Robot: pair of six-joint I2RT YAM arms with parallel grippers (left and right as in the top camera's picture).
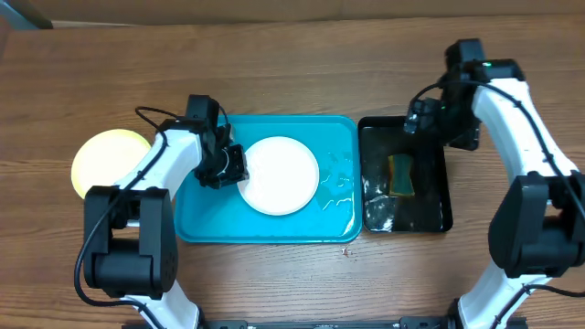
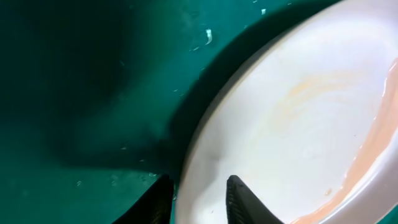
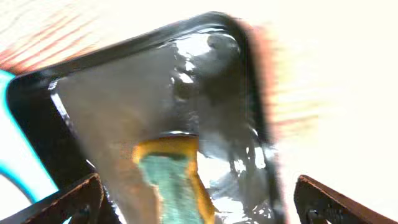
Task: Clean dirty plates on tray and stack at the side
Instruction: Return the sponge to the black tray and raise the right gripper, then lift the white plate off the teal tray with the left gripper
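A white plate [image 1: 279,174] with faint orange smears lies on the turquoise tray [image 1: 338,155]. My left gripper [image 1: 228,167] is at the plate's left rim. In the left wrist view its fingers [image 2: 198,182] are closing on the rim of the plate [image 2: 298,112], one finger over the plate and one on the side of the tray [image 2: 93,74]. Orange liquid pools at the plate's lower edge. A pale yellow plate [image 1: 110,160] lies on the table left of the tray. No third plate shows. My right gripper [image 1: 430,119] is open and empty.
A glossy black tray [image 1: 430,215] holding water stands right of the turquoise tray. A yellow-green sponge [image 1: 400,175] lies in it, below my right gripper's fingers [image 3: 198,186] in the right wrist view [image 3: 174,180]. Water drops lie on the turquoise tray's right part.
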